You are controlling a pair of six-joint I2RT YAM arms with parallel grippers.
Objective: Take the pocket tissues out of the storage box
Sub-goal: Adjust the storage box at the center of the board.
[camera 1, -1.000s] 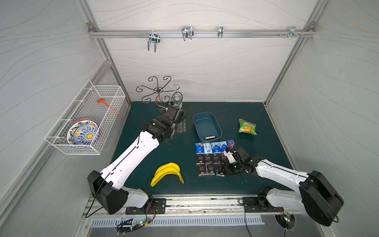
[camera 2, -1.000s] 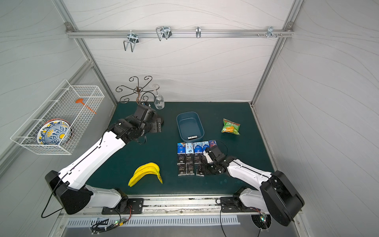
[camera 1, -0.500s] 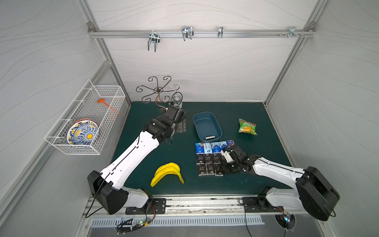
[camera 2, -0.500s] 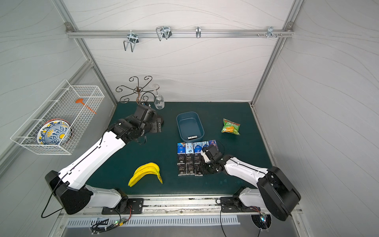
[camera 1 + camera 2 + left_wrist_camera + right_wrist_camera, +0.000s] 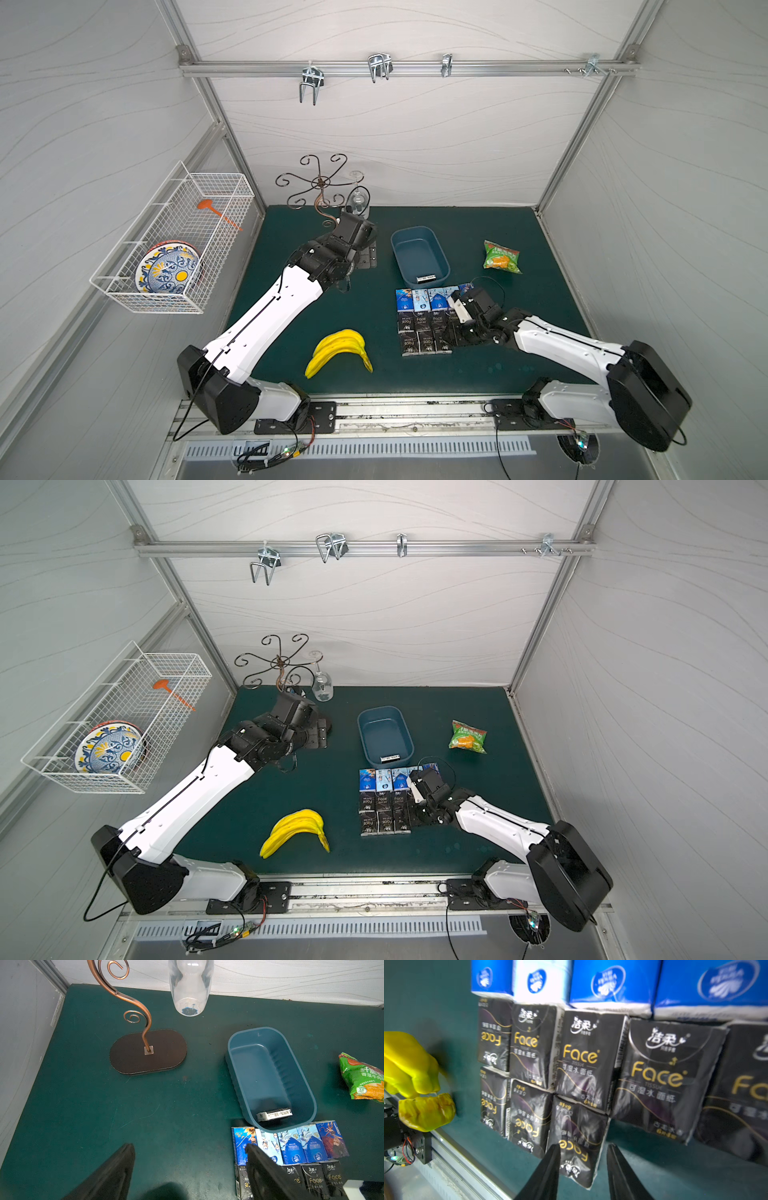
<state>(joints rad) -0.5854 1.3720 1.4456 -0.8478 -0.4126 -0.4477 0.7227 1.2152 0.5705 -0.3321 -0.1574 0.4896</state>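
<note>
Nearest to the robot's base, on the near side of the storage box [image 5: 286,1076], the right tool [image 5: 584,1145] hangs low over the desk [image 5: 519,365] with its two fingers apart and released. It grasps nothing, and the black packet [image 5: 577,1126] at the end of the nearest row lies flat on the desk with its end between the fingers. This packet belongs to the pocket tissues [image 5: 422,322], which lie in three tidy rows on that same side of the storage box: two rows of black ones, then a row of blue ones just beside its near wall. Inside the storage box there is one last packet [image 5: 274,1114], black, standing on its long edge against the near wall. So I judge that the task is almost finished, and that the step in hand is to leave the laid packet and go for this one. To do it well, the right tool should lift straight up first, so that no finger drags the packet out of its row, and then pass above the blue row and the wall. The last packet is close to the wall, so one finger needs room there; coming from above seems safest. To the left of the storage box the left tool [image 5: 189,1147] hovers, fingers wide apart and empty. Beyond it, left of the box's far end, a wire stand [image 5: 145,1051] carries a glass [image 5: 190,987].
</note>
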